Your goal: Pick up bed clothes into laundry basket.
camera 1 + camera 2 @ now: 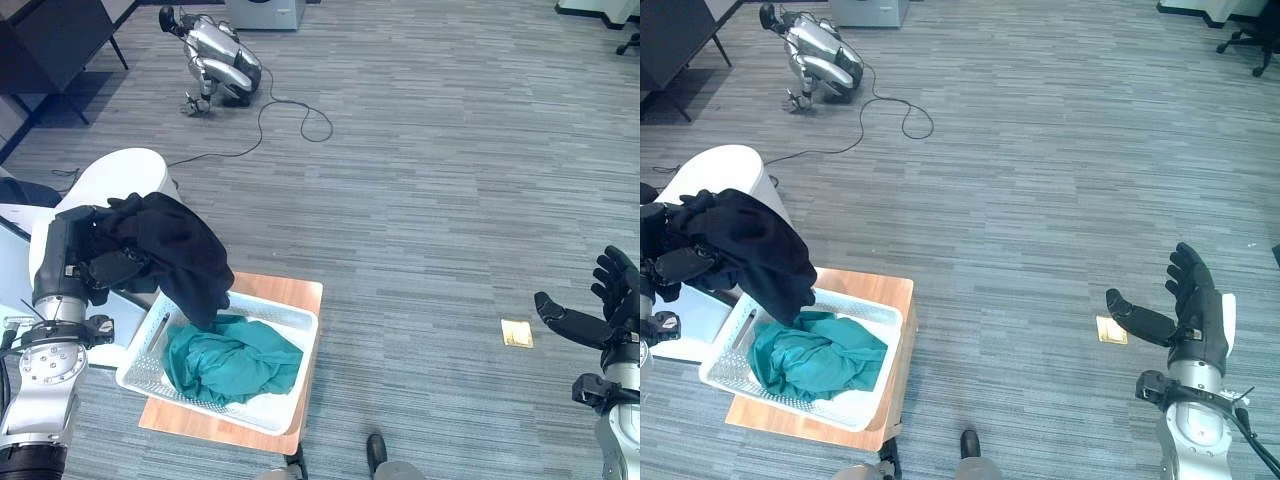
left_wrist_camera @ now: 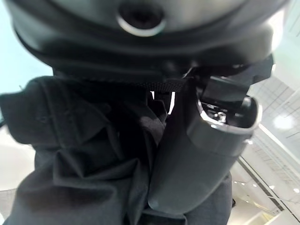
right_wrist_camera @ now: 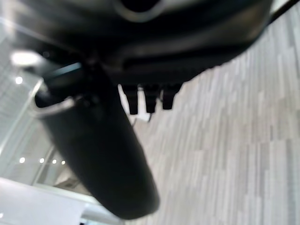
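Left robot hand point(image 1: 112, 268) curled round crumpled black cloth garment point(image 1: 175, 250), which hangs long-axis down with its lower end just over far wall of white perforated plastic laundry basket point(image 1: 296, 372) holding teal cloth point(image 1: 232, 358); right robot hand point(image 1: 1188, 315) open, empty, well apart.

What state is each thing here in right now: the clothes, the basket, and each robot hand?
Black garment: held up, its lower end hanging into the basket.
Teal garment: crumpled inside the basket.
Laundry basket: upright on a small wooden table.
Left robot hand: closed on the black garment.
Right robot hand: open, empty, over the floor.
Humanoid robot: crouched on the floor.
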Robot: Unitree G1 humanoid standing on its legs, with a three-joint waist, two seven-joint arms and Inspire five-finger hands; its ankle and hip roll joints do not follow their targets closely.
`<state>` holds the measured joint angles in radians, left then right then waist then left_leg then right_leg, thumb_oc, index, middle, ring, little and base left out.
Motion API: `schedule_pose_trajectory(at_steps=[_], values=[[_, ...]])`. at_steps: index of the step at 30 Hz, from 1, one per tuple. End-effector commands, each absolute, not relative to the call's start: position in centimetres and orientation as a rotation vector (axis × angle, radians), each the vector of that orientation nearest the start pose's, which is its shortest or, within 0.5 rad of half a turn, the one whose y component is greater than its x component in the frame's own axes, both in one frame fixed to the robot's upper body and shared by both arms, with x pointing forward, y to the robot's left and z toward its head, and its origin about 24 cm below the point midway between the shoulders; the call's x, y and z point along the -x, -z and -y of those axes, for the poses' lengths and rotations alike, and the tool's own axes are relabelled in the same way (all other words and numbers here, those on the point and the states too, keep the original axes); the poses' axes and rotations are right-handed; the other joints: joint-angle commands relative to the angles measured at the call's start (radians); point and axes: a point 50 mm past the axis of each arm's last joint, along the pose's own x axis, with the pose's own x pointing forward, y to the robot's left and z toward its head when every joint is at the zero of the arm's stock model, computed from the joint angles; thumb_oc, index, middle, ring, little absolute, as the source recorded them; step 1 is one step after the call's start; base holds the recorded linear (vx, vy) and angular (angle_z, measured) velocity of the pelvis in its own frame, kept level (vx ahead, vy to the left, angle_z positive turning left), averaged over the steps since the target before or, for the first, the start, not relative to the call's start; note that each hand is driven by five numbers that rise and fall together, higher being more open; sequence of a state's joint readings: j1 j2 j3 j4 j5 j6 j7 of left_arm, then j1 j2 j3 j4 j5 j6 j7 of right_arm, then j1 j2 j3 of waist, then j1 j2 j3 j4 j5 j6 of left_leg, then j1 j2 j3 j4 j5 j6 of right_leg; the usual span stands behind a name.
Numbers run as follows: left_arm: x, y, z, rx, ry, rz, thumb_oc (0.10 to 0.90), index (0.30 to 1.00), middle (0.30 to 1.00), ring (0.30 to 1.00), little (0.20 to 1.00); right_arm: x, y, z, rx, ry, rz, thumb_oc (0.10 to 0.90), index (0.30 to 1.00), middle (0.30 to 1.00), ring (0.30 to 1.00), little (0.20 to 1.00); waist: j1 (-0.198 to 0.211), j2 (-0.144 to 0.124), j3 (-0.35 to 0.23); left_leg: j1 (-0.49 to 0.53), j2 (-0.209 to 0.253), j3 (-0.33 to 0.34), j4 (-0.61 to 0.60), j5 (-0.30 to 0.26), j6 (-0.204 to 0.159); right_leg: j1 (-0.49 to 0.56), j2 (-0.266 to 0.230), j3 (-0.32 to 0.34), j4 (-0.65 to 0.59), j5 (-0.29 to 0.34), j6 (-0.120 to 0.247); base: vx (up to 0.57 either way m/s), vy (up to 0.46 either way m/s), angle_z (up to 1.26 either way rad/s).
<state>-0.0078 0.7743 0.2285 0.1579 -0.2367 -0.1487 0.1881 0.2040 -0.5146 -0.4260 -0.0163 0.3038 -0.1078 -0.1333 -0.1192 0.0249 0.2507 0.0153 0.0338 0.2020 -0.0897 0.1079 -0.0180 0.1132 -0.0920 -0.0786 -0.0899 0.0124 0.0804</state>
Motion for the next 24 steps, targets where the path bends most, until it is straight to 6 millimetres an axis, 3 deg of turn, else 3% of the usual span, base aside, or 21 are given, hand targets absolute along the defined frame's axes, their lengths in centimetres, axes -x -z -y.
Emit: schedule_pose_trajectory(at_steps=[1,3,7,10,16,20,21,24], values=[[-22.8,-21.6,-37.2,-0.523,-0.606,0.536,0.4,0.3,0.3,0.3,0.3,-19.3,-14.9,34.4,0.331,0.512,0.38,0.8,0.9,0.9,0.9,0.9,0.001,-0.024,-0.071,0.061,0.037,0.026,0.002,-0.066,-0.069,0.009,-0.032,0.021,0.069,-0.106,0.058,0.01,0.002,0.04],[-22.5,-21.3,-37.3,-0.525,-0.617,0.533,0.4,0.3,0.3,0.3,0.3,-19.2,-14.9,34.4,0.328,0.519,0.378,0.8,0.9,0.9,0.9,0.9,0.003,-0.025,-0.072,0.06,0.036,0.024,0.002,-0.067,-0.068,0.01,-0.033,0.019,0.068,-0.107,0.058,0.01,0.003,0.05],[-19.9,-20.3,-37.0,-0.531,-0.674,0.554,0.4,0.3,0.3,0.3,0.3,-18.3,-14.8,35.1,0.319,0.567,0.385,0.8,0.9,0.9,0.9,0.9,0.027,-0.032,-0.071,0.054,0.03,0.011,0.002,-0.072,-0.065,0.016,-0.036,0.011,0.061,-0.108,0.055,0.02,0.003,0.04],[-19.4,-19.7,-36.4,-0.503,-0.647,0.554,0.4,0.3,0.3,0.3,0.3,-18.4,-14.9,35.0,0.322,0.558,0.384,0.8,0.9,0.9,0.9,0.9,0.035,-0.03,-0.069,0.051,0.027,0.006,0.002,-0.072,-0.063,0.017,-0.038,0.005,0.062,-0.109,0.053,0.0,0.002,0.06],[-19.5,-18.1,-35.2,-0.476,-0.566,0.507,0.4,0.3,0.3,0.3,0.3,-19.1,-15.2,34.3,0.326,0.514,0.4,0.8,0.9,0.9,0.9,0.9,0.046,-0.025,-0.062,0.05,0.024,-0.002,0.002,-0.073,-0.06,0.019,-0.04,-0.002,0.062,-0.108,0.051,-0.01,0.003,0.08],[-20.3,-17.0,-33.4,-0.424,-0.447,0.476,0.4,0.3,0.3,0.3,0.3,-19.7,-15.6,33.8,0.344,0.474,0.409,0.8,0.9,0.9,0.9,0.9,0.051,-0.021,-0.053,0.047,0.023,-0.006,0.002,-0.072,-0.057,0.013,-0.043,-0.006,0.075,-0.109,0.05,-0.02,0.001,0.08],[-20.9,-15.6,-32.2,-0.385,-0.36,0.423,0.4,0.3,0.3,0.3,0.3,-20.0,-15.8,33.6,0.349,0.459,0.415,0.8,0.9,0.9,0.9,0.9,0.047,-0.02,-0.047,0.044,0.024,-0.008,0.002,-0.071,-0.056,0.008,-0.043,-0.007,0.081,-0.109,0.05,-0.03,-0.003,0.16],[-21.4,-13.8,-31.4,-0.443,-0.272,0.314,0.4,0.3,0.3,0.3,0.3,-20.3,-15.9,33.4,0.358,0.437,0.413,0.8,0.9,0.9,0.9,0.9,0.044,-0.018,-0.043,0.042,0.025,-0.008,0.002,-0.07,-0.055,0.004,-0.042,-0.007,0.082,-0.107,0.051,-0.01,-0.002,0.05]])
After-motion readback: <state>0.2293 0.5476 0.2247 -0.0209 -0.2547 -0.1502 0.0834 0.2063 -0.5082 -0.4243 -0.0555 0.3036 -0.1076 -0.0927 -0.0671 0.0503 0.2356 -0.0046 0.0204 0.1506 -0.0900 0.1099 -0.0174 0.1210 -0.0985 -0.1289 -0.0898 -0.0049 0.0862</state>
